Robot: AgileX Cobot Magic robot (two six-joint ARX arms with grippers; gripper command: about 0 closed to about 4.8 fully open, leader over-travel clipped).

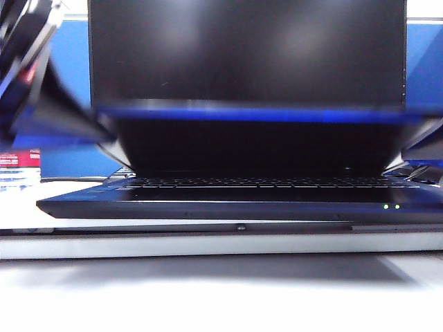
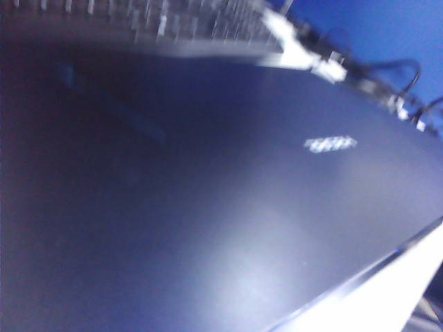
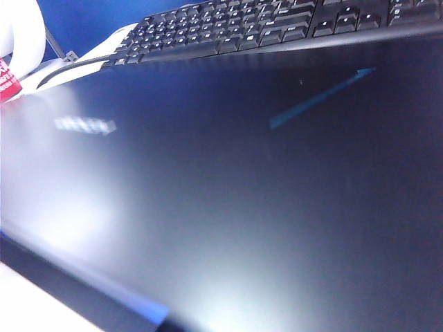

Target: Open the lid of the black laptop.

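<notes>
Though the exterior view is blurred by motion, the main things read clearly enough.

Black laptop (image 1: 228,207): flat on the white bench (image 1: 208,290), its front edge toward the camera, two small green lights lit near its right front corner.

Lid (image 1: 256,142): partly raised, hinged at the back, its front edge a blurred blue-lit band above the keys; the gap beneath it is dark. In the left wrist view the lid (image 2: 208,207) fills most of the picture, with a smeared white light reflection on it; in the right wrist view the lid (image 3: 242,194) does the same, with a thin blue streak reflected on it.

Keys (image 1: 256,183): rows of white-lettered keys show under the raised lid.

Monitor (image 1: 246,48): large dark screen standing behind the laptop, in front of a blue wall.

Left gripper (image 1: 66,114): a dark blurred shape at the lid's left front corner, apparently touching it; whether the jaws are wide or closed I cannot tell.

Right gripper (image 1: 422,142): a dark shape at the lid's right front corner; its jaws cannot be made out either.

Separate keyboard (image 3: 263,28): black, seen beyond the lid's far edge in the right wrist view.
</notes>
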